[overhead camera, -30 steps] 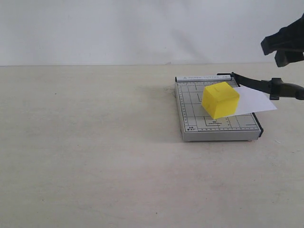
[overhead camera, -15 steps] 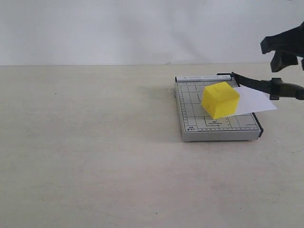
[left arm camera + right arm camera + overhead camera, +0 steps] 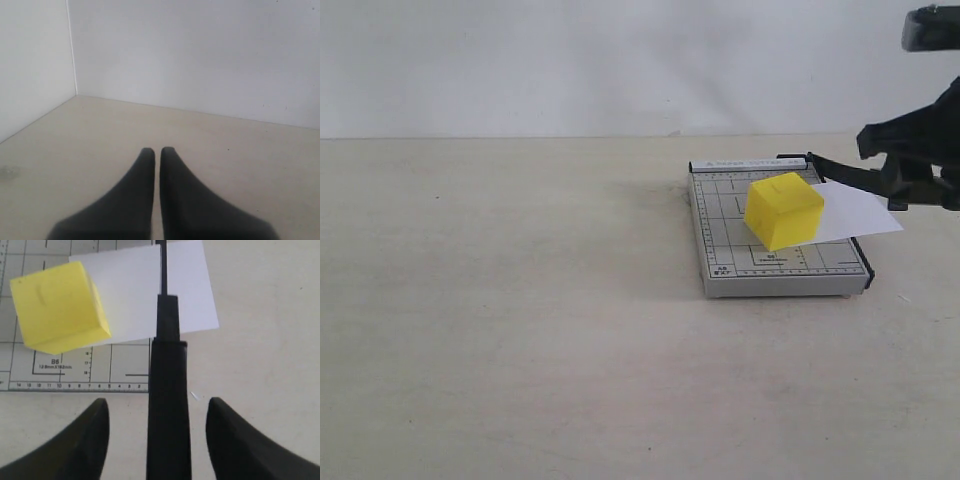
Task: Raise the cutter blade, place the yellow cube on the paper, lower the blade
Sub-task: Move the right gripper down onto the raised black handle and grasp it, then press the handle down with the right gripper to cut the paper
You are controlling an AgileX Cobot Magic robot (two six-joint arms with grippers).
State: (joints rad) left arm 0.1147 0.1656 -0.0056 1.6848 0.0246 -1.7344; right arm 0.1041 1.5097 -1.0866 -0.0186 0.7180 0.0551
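Observation:
The yellow cube rests on the white paper, which lies over the right edge of the grey gridded cutter base. The cutter blade slants up off the base, ending in its thick handle. My right gripper is open and straddles the handle. In the right wrist view the handle runs between the fingers with gaps on both sides, past the cube and paper. My left gripper is shut on nothing, away from the cutter.
The beige table stretches left and in front of the cutter. A white wall backs the scene. In the left wrist view a wall corner stands beyond the shut fingers.
My right gripper has come down from above the handle and now has its fingers on either side of it. Blade, cube and paper have not moved.

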